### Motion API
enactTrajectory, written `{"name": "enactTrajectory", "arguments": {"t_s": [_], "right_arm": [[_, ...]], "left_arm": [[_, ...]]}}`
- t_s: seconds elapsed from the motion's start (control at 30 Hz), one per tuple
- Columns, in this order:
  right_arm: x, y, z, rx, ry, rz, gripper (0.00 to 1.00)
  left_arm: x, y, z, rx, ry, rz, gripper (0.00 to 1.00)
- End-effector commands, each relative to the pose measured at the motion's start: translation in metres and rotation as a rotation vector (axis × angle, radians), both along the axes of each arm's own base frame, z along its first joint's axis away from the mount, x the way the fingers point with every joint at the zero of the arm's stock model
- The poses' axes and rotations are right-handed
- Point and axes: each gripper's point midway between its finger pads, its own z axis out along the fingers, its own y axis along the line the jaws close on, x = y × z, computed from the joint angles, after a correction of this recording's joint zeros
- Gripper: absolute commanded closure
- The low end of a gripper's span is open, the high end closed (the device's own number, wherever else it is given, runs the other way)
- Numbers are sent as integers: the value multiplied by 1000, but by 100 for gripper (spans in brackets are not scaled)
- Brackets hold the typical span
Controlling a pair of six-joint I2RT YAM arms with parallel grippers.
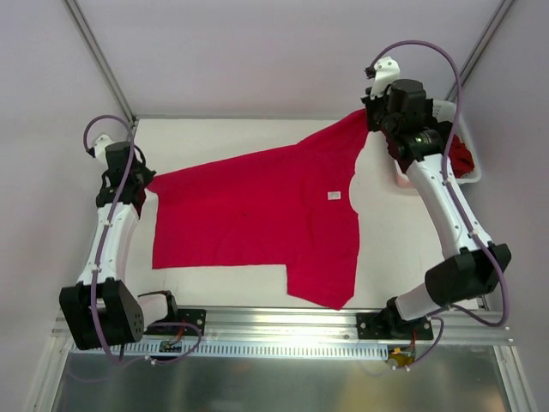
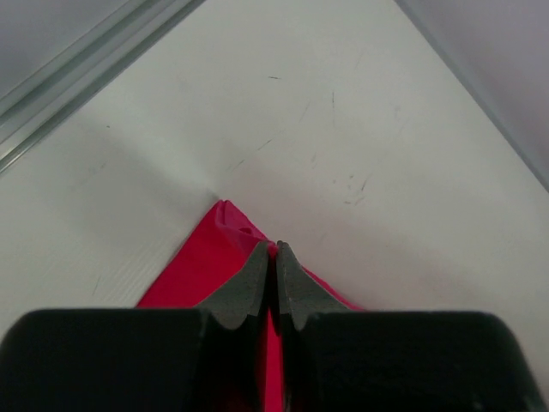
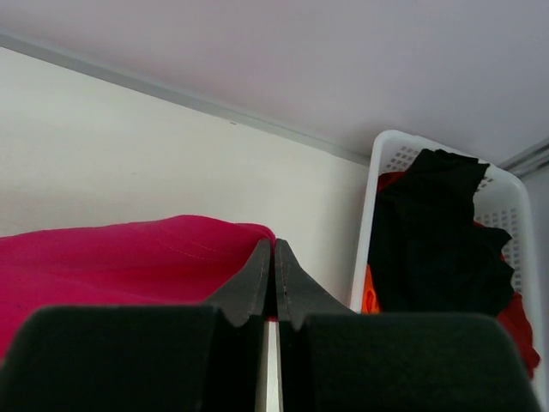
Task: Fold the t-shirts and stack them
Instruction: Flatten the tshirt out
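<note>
Your left hand (image 2: 275, 251) and right hand (image 3: 274, 246) pinch only corners of the crimson-pink cloth t-shirt (image 1: 257, 215); tugging could slip one.

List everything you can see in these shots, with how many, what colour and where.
crimson t-shirt: one, crimson-pink, spread across the table, far right end lifted
label: one, white, on the crimson t-shirt near its neck
black t-shirt: one, black, heaped in the basket
orange-red cloth: count unclear, orange-red, in the basket under the black t-shirt
basket: one, white, far right corner of the table
table: one, white, under everything
left arm: one, white and black, jaws shut on the crimson t-shirt's left corner
right arm: one, white and black, jaws shut on its far right end
</note>
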Motion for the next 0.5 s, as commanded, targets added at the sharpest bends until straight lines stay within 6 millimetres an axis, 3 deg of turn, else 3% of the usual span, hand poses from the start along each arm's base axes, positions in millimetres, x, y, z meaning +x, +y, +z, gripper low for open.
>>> {"name": "enactTrajectory", "arguments": {"t_s": [0.0, 0.13, 0.23, 0.27, 0.33, 0.37, 0.43, 0.47], "right_arm": [[29, 5, 15, 52, -99, -6, 99], [59, 13, -13, 56, -68, -8, 100], [74, 17, -12, 59, -82, -7, 100], [82, 18, -20, 45, -76, -11, 100], [94, 19, -13, 41, -110, -9, 100], [103, 19, -24, 30, -97, -11, 100], [115, 20, -16, 36, -119, -12, 100], [121, 21, -18, 36, -119, -8, 100]], "left_arm": [[31, 10, 19, 19, -133, 32, 100], [64, 15, 12, 28, -136, 13, 100], [85, 19, 9, 41, -130, 5, 100], [91, 19, 11, 48, -140, 3, 100], [105, 22, 6, 51, -130, -2, 100], [110, 22, 5, 46, -132, -3, 100], [123, 23, 6, 46, -144, -12, 100], [130, 22, -7, 39, -122, -19, 100]]}}
